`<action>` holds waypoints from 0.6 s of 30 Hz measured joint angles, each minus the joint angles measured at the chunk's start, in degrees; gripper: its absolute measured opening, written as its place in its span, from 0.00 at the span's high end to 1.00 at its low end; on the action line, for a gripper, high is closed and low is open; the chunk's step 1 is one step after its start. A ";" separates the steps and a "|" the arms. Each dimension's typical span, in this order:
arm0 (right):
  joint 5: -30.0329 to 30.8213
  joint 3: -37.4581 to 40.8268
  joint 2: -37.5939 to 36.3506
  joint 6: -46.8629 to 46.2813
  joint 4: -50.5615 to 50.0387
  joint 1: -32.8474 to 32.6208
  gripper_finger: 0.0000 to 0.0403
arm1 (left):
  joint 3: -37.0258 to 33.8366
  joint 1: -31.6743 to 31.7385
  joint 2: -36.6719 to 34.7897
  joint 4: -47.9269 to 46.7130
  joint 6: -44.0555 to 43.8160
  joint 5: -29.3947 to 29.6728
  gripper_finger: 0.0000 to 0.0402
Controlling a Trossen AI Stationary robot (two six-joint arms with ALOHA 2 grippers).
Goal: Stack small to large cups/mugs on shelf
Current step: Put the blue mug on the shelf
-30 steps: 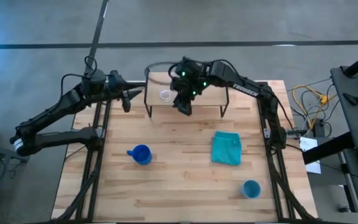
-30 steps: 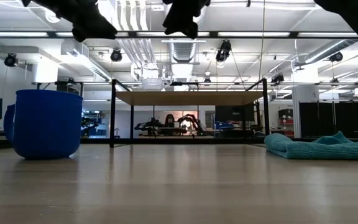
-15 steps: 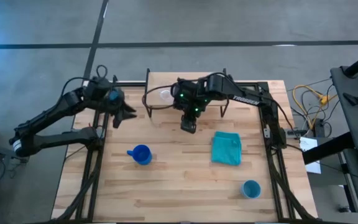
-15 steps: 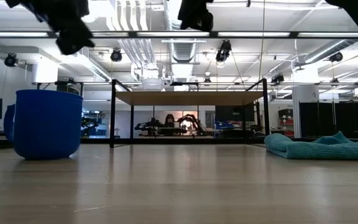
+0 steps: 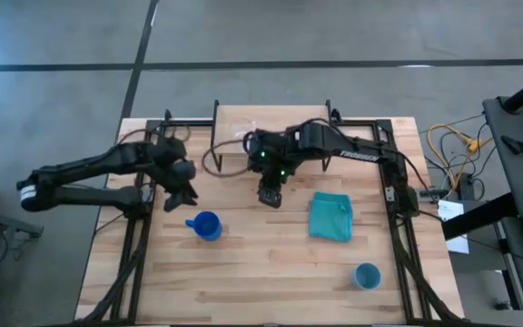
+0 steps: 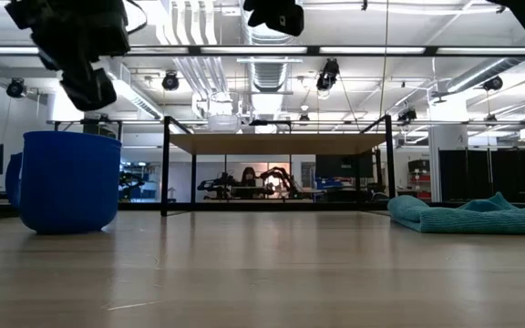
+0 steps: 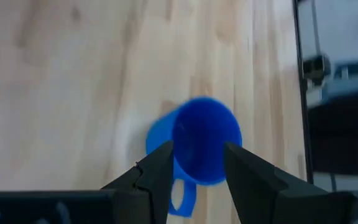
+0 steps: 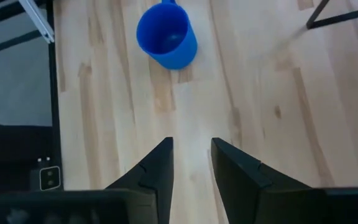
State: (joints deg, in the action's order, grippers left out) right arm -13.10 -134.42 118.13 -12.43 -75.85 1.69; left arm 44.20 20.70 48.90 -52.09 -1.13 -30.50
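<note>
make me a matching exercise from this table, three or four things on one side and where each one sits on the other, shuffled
Things:
1. deep blue mug
2. light blue cup
3. teal cloth
4. left gripper

Places:
A. near the table's front right corner
B. in the air behind and left of the mug, part open
C. front left of the table's middle
D. right of the table's middle

Pairs: 1-C, 2-A, 3-D, 4-B

deep blue mug (image 5: 205, 225), light blue cup (image 5: 366, 274), teal cloth (image 5: 330, 216), pale wood table (image 5: 271, 272), black arms.
</note>
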 joint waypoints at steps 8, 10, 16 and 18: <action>7.01 0.69 0.11 -1.31 2.33 -4.44 0.73 | -0.60 -3.56 5.45 0.61 0.07 6.47 0.71; 7.74 0.97 0.11 -1.26 3.66 -5.03 0.74 | -0.60 -3.56 6.14 0.63 -0.01 6.97 0.73; 7.82 3.30 0.13 -1.11 10.33 -5.19 0.74 | -0.61 -3.60 7.78 0.59 -1.94 5.38 0.81; 7.82 4.28 0.15 -1.08 12.07 -5.02 0.73 | -0.74 -3.62 8.29 0.52 -1.44 4.05 0.82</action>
State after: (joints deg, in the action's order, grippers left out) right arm -5.28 -130.14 118.28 -13.51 -63.78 -3.33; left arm 43.46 17.08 57.19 -51.57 -2.56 -26.44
